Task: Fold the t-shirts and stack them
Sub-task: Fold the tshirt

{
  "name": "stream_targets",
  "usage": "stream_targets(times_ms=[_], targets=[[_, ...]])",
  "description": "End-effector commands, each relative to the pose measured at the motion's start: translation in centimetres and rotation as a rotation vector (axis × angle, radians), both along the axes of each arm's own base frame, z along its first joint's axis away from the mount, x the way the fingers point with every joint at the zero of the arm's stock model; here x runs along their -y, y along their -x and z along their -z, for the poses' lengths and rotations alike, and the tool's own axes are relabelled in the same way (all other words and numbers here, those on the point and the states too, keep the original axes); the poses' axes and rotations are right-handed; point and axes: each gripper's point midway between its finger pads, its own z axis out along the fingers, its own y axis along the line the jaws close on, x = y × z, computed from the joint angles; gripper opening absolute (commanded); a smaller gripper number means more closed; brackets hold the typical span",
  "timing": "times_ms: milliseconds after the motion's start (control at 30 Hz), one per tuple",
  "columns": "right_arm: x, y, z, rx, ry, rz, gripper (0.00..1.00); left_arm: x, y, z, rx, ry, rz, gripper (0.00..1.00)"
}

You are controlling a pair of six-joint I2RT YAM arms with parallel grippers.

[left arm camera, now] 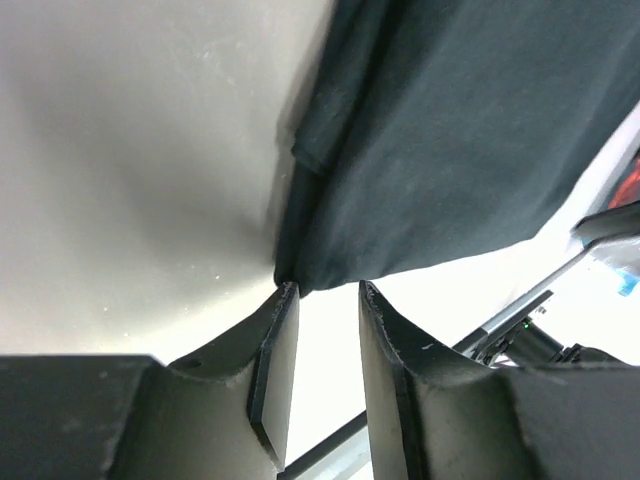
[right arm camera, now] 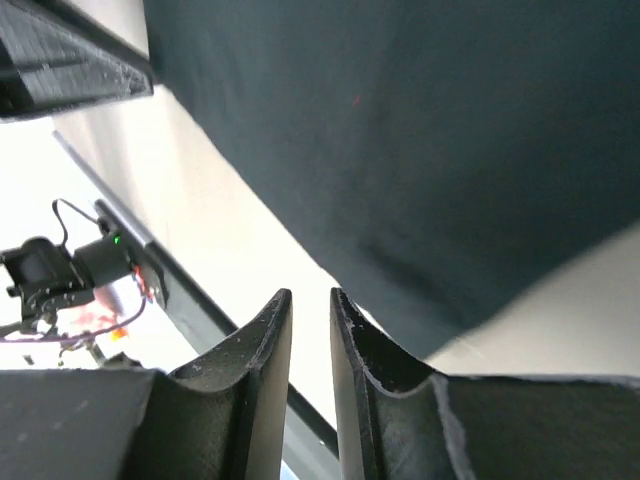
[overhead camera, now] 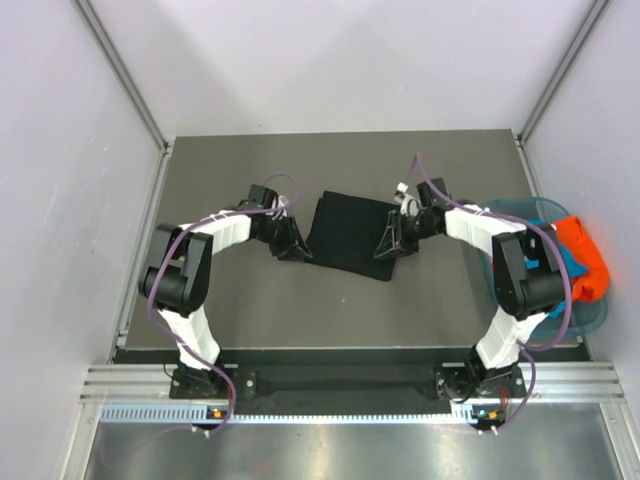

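- Mid counter (overhead camera: 240,310), betw. both arms, the black t-shirt (overhead camera: 350,232) is laid folded flat.
- On its left edge, the left fingers (left arm camera: 278,350) are held apart w/ nothing gripped; a shirt corner is seen just at one tip.
- On its right edge, the right fingers (right arm camera: 268,350) are parted by a narrow gap, nothing gripped; cloth is seen just beyond them.
- At the counter's right edge, the orange t-shirt (overhead camera: 585,255) and teal t-shirt (overhead camera: 560,262) are bunched in the basket (overhead camera: 600,315).

1 black t-shirt (overhead camera: 350,235), 1 orange t-shirt (overhead camera: 588,262), 1 teal-blue t-shirt (overhead camera: 562,262), 1 basket (overhead camera: 520,205), 1 table (overhead camera: 250,300)
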Motion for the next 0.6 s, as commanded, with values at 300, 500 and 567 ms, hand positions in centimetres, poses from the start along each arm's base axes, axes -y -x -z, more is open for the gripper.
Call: stream_targets(times_ms=[300,500,567], targets=[[4.1,3.2,5.1,-0.053,0.144,0.051,0.23,-3.7,4.7,5.0,-0.105,-0.191,-0.025,0.35],[5.8,0.5,0.5,0.076,0.215,0.082,0.37,-4.5,7.0,2.6,-0.041,-0.179,-0.016,0.35],[6.1,-1.1,-0.8,0.124,0.225,0.114,0.45,-4.3,7.8,1.7,-0.022,-0.154,-0.008,0.36]])
